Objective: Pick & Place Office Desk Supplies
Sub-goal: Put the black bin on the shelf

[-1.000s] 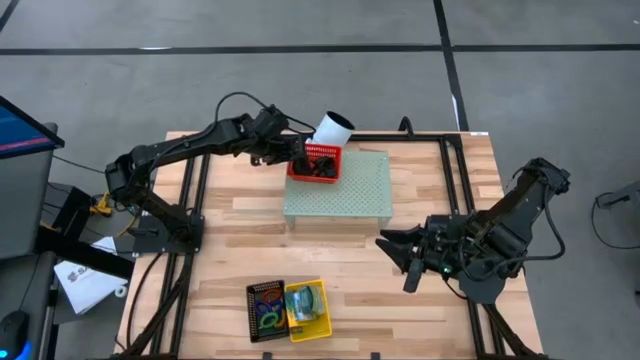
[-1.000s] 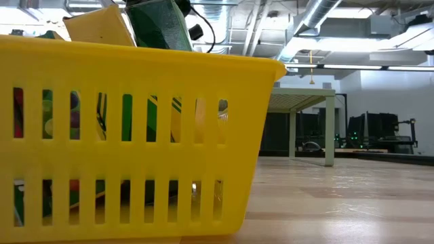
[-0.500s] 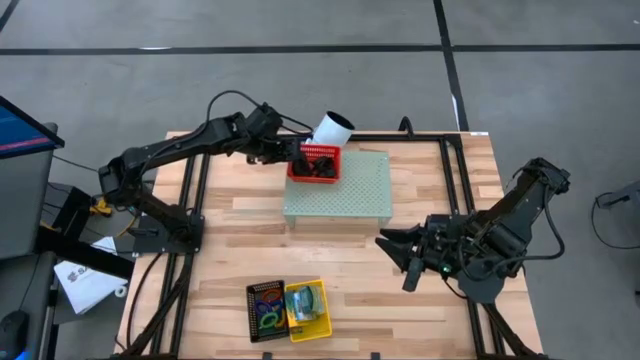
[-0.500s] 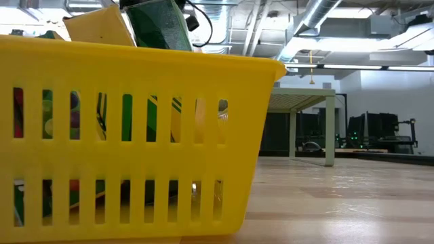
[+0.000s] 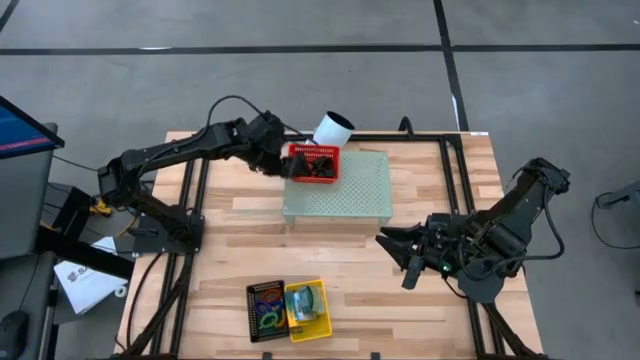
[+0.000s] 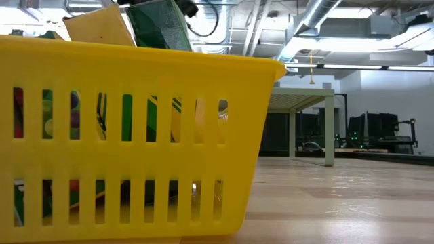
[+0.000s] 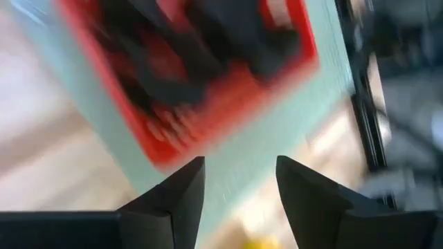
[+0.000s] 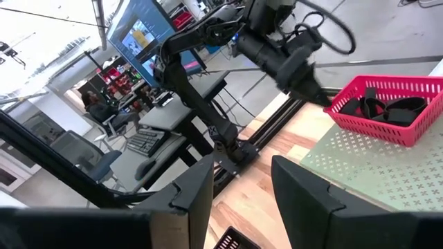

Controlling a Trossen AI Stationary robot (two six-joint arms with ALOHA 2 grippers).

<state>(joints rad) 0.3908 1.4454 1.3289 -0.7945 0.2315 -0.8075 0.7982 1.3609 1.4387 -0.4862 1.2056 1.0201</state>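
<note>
A red basket [image 5: 313, 163] holding black clips [image 8: 387, 107] stands on the pale green perforated block [image 5: 340, 190] at the table's far side. A white tube [image 5: 333, 128] lies behind it. My left gripper [image 5: 281, 160] hovers open just left of the basket, with nothing between its fingers [image 7: 239, 187]. At the near edge a yellow basket [image 5: 306, 310] holds crayon boxes [image 6: 159, 24], which stick out over its rim. Beside it a black tray [image 5: 265, 308] holds coloured loops. My right gripper [image 5: 390, 245] waits open and raised at the right, also seen in its own view [image 8: 242, 173].
Dark frame rails [image 5: 447, 190] run along the table's left and right sides. Bare wood [image 5: 330, 255] lies between the green block and the near baskets. In the low view the yellow basket's wall [image 6: 135, 135] fills the left half of the picture.
My left gripper has shifted slightly toward the table's near edge, still at the red basket's left side, rising a little and rolling about its own axis. The red basket stays on the green block.
</note>
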